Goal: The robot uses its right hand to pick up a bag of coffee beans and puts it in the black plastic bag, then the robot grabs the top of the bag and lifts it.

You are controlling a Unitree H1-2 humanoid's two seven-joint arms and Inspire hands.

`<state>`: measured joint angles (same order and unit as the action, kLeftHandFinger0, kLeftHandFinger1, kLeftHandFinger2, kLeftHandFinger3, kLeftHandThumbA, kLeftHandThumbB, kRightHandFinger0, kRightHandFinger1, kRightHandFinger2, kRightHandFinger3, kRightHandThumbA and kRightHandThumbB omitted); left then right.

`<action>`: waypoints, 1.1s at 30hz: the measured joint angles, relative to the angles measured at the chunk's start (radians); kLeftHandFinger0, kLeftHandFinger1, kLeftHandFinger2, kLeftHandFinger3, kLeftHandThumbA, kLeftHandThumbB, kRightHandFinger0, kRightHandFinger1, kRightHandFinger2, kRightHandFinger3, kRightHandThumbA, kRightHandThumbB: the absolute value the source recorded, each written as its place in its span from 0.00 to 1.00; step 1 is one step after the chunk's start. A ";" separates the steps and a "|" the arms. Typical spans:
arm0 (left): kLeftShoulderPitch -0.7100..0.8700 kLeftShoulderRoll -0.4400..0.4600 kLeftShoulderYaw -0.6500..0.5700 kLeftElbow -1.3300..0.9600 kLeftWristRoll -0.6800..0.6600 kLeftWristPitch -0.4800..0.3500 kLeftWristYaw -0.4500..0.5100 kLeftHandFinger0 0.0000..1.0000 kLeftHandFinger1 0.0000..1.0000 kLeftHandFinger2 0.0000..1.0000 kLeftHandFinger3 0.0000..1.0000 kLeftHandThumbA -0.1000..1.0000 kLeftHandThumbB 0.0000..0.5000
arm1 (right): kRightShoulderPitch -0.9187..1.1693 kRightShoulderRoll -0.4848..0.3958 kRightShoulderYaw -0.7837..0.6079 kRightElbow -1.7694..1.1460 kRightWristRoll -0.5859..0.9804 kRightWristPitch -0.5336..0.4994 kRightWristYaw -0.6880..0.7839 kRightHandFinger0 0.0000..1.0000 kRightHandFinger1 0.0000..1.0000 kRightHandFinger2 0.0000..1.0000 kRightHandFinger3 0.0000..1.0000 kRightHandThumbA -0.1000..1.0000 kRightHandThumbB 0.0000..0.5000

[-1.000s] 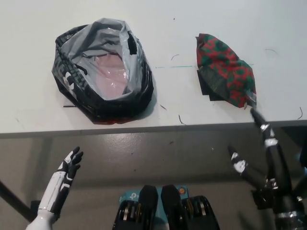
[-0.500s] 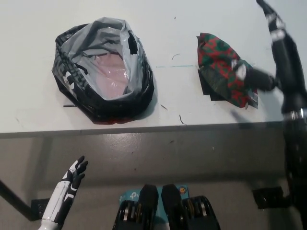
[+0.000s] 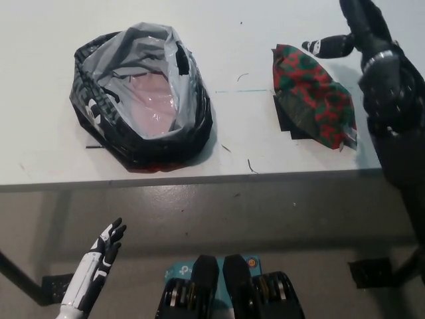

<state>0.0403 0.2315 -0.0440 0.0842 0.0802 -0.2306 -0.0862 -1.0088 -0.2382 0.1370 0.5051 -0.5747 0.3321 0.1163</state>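
Observation:
A red and green patterned coffee bean bag (image 3: 312, 96) lies flat on the right part of the white table (image 3: 252, 133). The black plastic bag (image 3: 143, 96) sits open on the table's left, its mouth facing up with a pale lining inside. My black right hand (image 3: 348, 33) hovers over the table just beyond the coffee bag's far right corner, fingers apart and holding nothing; part of it runs off the top edge. My white left hand (image 3: 99, 262) hangs open below the table's front edge at the lower left.
The table's front edge (image 3: 199, 178) crosses the picture from side to side, with grey floor below it. A short black strip (image 3: 282, 119) lies under the coffee bag's left side. A thin green line (image 3: 232, 92) marks the table between the two bags.
My right arm has swung up from below the table edge to above the coffee bag and moved further toward its far side. The left hand has sunk a little lower.

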 measured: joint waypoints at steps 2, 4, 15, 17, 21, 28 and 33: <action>0.001 0.000 -0.001 0.000 0.004 0.000 0.000 1.00 1.00 1.00 1.00 1.00 0.63 | -0.062 0.009 0.006 0.139 0.000 0.032 0.012 1.00 1.00 1.00 1.00 0.85 1.00; 0.001 0.000 -0.002 0.000 0.010 -0.001 0.000 1.00 1.00 1.00 1.00 1.00 0.62 | -0.101 0.016 0.010 0.224 0.001 0.050 0.023 1.00 1.00 1.00 1.00 0.85 1.00; -0.001 0.002 -0.006 -0.001 0.033 -0.003 -0.004 1.00 1.00 1.00 1.00 1.00 0.63 | -0.254 0.039 0.103 0.622 0.026 0.101 0.115 1.00 1.00 1.00 1.00 0.85 1.00; -0.001 0.003 -0.006 -0.001 0.034 -0.003 -0.006 1.00 1.00 1.00 1.00 1.00 0.64 | -0.254 0.039 0.104 0.663 0.039 0.097 0.133 1.00 1.00 1.00 1.00 0.87 1.00; -0.001 0.006 -0.006 -0.002 0.034 -0.003 -0.012 1.00 1.00 1.00 1.00 1.00 0.64 | -0.254 0.036 0.105 0.715 0.064 0.072 0.169 1.00 1.00 1.00 1.00 0.89 1.00; 0.000 0.009 -0.007 -0.003 0.042 -0.003 -0.016 1.00 1.00 1.00 1.00 1.00 0.64 | -0.255 0.011 0.125 0.766 0.099 0.007 0.277 1.00 1.00 1.00 1.00 0.89 1.00; 0.000 0.010 -0.007 -0.002 0.042 -0.003 -0.017 1.00 1.00 1.00 1.00 1.00 0.63 | -0.256 -0.002 0.135 0.786 0.114 -0.032 0.313 1.00 1.00 1.00 1.00 0.91 1.00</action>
<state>0.0405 0.2414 -0.0511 0.0817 0.1222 -0.2336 -0.1028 -1.2646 -0.2399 0.2722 1.2911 -0.4609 0.3002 0.4298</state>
